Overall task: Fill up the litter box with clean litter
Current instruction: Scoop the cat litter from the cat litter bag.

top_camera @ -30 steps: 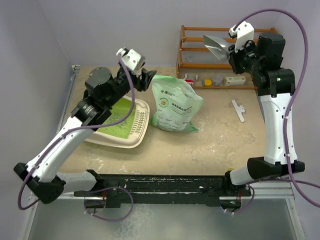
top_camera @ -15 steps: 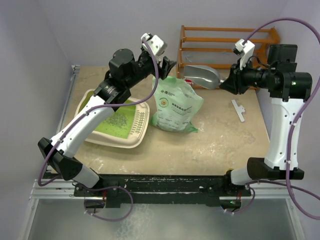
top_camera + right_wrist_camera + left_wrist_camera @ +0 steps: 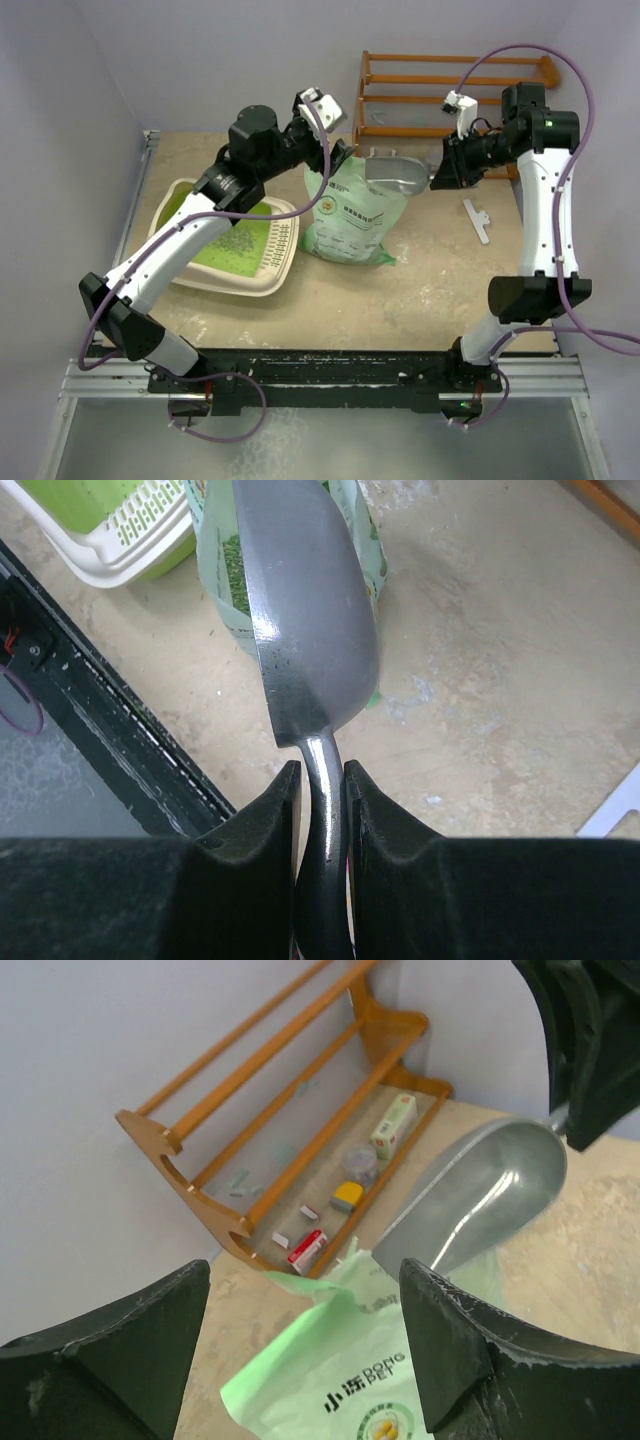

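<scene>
**Worktop (image 3: 430, 290), holdings as we find them**

1. Litter box (image 3: 240, 288): cream tray with a green inside, lying near the left edge of the worktop, its slotted grille (image 3: 280, 240) at the end facing the bag. The left arm crosses above its far part and hides that part from the top camera.
2. Clean litter (image 3: 235, 242): a thin scatter of dark green granules on the green floor of the litter box, beside the grille.
3. Light green printed bag (image 3: 355, 225): it stands mid-worktop just right of the litter box, between the box and the right arm, with its crumpled top toward the far edge.
4. Metal scoop (image 3: 392, 172): it is held over the top of the bag, bowl pointing left. We cannot tell whether it touches the bag.
5. Right gripper (image 3: 322, 780): its fingers are clamped on the scoop's handle, one on each side.
6. Left gripper (image 3: 305, 1300): its fingers (image 3: 110, 1350) stand wide apart with nothing between them. It hangs above the bag's top left corner, facing the scoop.
7. Wooden rack (image 3: 450, 75): it sits at the far right corner against the wall. On its lowest shelf we count a white box (image 3: 394, 1125), a clear round tub, a small yellow piece (image 3: 347, 1196), a red-and-white piece (image 3: 307, 1250) and a few small bits.
8. Flat white piece (image 3: 477, 220): it lies on the worktop near the right edge, well apart from the bag.
</scene>
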Tool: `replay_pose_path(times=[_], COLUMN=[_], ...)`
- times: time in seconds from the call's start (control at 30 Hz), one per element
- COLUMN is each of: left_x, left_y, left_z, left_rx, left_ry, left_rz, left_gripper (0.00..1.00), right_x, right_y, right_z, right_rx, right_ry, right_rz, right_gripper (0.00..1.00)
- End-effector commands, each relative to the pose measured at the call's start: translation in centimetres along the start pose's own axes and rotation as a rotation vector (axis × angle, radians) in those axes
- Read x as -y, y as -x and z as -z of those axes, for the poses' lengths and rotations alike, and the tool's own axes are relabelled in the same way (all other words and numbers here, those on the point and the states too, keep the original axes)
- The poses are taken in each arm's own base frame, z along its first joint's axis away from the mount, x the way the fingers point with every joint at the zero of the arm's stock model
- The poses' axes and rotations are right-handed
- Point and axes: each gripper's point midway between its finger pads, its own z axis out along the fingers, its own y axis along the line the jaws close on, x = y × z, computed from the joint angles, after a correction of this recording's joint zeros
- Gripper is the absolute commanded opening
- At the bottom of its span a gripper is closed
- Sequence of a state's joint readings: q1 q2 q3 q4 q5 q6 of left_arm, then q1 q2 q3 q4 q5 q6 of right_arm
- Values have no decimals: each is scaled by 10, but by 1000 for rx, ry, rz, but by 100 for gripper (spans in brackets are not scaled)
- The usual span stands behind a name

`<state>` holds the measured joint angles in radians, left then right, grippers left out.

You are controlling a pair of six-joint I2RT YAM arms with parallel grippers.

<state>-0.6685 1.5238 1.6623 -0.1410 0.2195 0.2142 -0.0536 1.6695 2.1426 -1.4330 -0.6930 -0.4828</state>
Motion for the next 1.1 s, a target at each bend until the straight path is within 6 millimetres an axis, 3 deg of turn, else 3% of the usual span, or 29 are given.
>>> replay_pose_path(times=[0.0,0.1,0.23,0.3,0.47,0.7,0.8,1.07], left_x=[4,-22,-44,-48,-56,-43,-42,-44], left_y=[-7,-23,-50,-63,-72,-116,-118,-144], left_z=[6,9,8,8,13,17,21,16], left_rx=[-13,-35,-89,-110,-108,-186,-172,-201], left_ry=[-31,69,72,78,95,-6,0,-46], left_rz=[-70,-106,-58,-45,-31,15,14,34], left_gripper=[74,77,78,78,78,79,79,80], right_x=[-16,-10,2,10,28,15,9,-16], right_y=[12,13,15,17,14,-9,-15,-30], right_z=[20,18,18,18,10,-7,-6,-16], right_rx=[68,71,84,92,42,-85,-108,-166], right_ry=[-19,-40,-110,-146,-169,0,14,76], right_rz=[48,29,12,19,53,26,44,67], right_gripper=[0,0,0,0,0,0,0,0])
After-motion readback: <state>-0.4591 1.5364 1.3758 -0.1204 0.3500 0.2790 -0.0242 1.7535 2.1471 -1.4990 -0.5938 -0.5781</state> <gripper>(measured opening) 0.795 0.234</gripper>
